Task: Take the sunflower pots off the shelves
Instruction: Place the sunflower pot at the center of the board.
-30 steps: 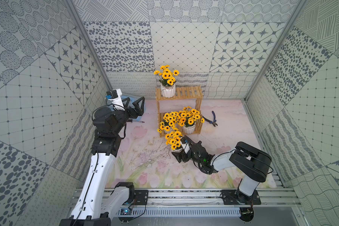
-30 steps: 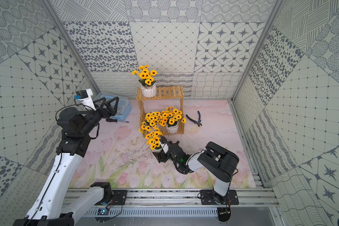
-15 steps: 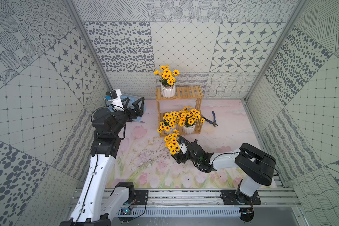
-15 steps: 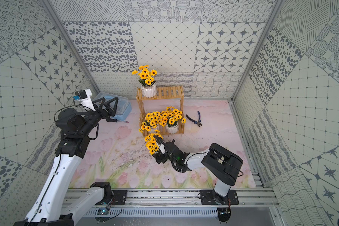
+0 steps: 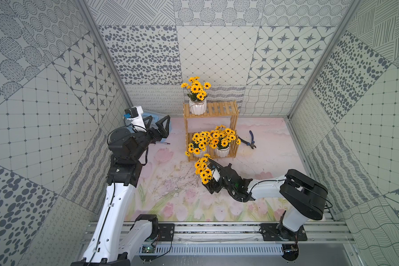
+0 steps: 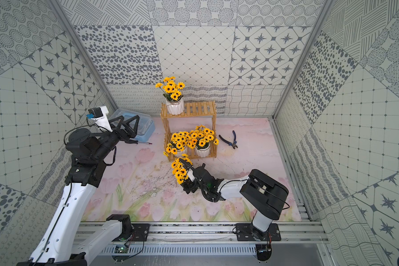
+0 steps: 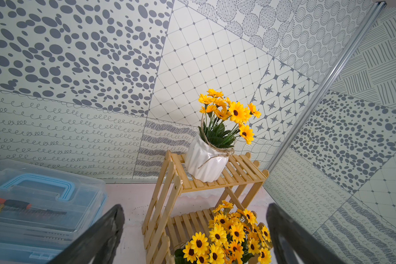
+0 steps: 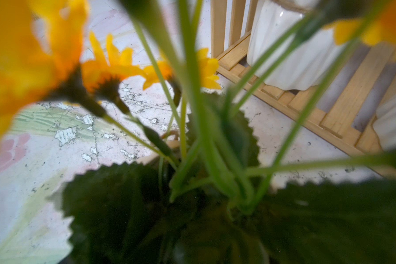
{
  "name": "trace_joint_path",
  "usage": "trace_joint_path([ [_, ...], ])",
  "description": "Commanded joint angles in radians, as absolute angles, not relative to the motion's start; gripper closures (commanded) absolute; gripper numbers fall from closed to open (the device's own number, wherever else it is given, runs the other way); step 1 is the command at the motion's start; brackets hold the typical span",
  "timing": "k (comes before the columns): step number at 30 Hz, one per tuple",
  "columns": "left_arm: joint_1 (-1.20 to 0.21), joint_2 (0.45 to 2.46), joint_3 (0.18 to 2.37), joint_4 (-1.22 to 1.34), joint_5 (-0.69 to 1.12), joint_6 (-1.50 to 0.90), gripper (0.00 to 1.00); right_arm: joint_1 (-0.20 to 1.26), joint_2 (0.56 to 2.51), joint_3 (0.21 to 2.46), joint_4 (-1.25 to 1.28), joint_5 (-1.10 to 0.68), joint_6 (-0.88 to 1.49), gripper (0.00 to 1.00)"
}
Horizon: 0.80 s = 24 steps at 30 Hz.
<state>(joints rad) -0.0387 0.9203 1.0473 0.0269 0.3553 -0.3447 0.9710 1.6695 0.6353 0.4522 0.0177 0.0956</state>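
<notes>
The light-wood shelves point(image 5: 221, 108) stand at the back of the mat. One sunflower pot point(image 5: 197, 108) sits on the top tier's left end, also in the left wrist view point(image 7: 206, 162). Two sunflower pots point(image 5: 222, 150) point(image 5: 198, 153) stand side by side on the lower tier. In front of the shelves my right gripper point(image 5: 213, 176) is shut on a fourth sunflower pot point(image 6: 190, 176), tilted, low over the mat. Its leaves and stems point(image 8: 204, 160) fill the right wrist view and hide the jaws. My left gripper point(image 5: 158, 124) hangs open and empty left of the shelves point(image 7: 238, 173).
A pale blue clear toolbox point(image 6: 136, 124) lies at the back left under the left gripper. Blue-handled pliers point(image 5: 251, 140) lie right of the shelves, a thin pen-like tool point(image 5: 162, 143) to their left. Thin dark cracks and worn patches mark the mat's middle.
My right gripper has tilted its sunflower pot a little, barely moving it from its place. The left arm has barely shifted.
</notes>
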Motion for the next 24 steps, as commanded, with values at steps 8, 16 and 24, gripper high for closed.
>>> trace_joint_path([
  [8, -0.037, 0.914, 1.037, 0.062, 0.364, -0.340, 0.03, 0.979, 1.658, 0.653, 0.329, -0.063, 0.096, 0.20],
  [16, -0.037, 0.919, 1.036, 0.069, 0.365, -0.341, 0.03, 0.979, 1.629, 0.634, 0.314, -0.068, 0.113, 0.02],
  [24, -0.037, 0.933, 1.032, 0.078, 0.369, -0.348, 0.03, 0.979, 1.609, 0.627, 0.287, -0.075, 0.134, 0.02],
])
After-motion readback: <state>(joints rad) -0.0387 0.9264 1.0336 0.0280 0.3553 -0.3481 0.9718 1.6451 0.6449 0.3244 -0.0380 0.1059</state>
